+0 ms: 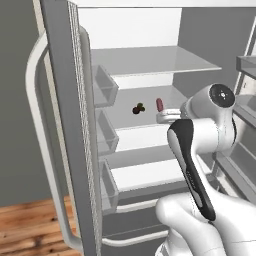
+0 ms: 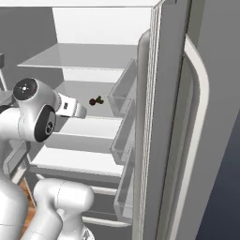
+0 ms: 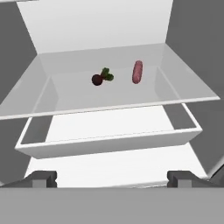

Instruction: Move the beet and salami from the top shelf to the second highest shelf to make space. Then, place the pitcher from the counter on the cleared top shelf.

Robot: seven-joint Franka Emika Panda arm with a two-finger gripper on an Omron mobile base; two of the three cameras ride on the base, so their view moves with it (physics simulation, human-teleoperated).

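Claw (image 3: pixel 111 178) is spread wide with nothing in it, hovering at the fridge's near edge; small maroon green-tufted beet (image 3: pixel 101 78) sits just left of the stubby pinkish-red salami log (image 3: pixel 137 72) on a glass shelf (image 3: pixel 61 94), so I'd reach in level and centre on one item, not both

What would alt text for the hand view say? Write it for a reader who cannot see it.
A beet and a salami lie apart on a pale fridge shelf, the beet to the left. Below the shelf is a white drawer. The open gripper hangs short of the shelf, holding nothing.
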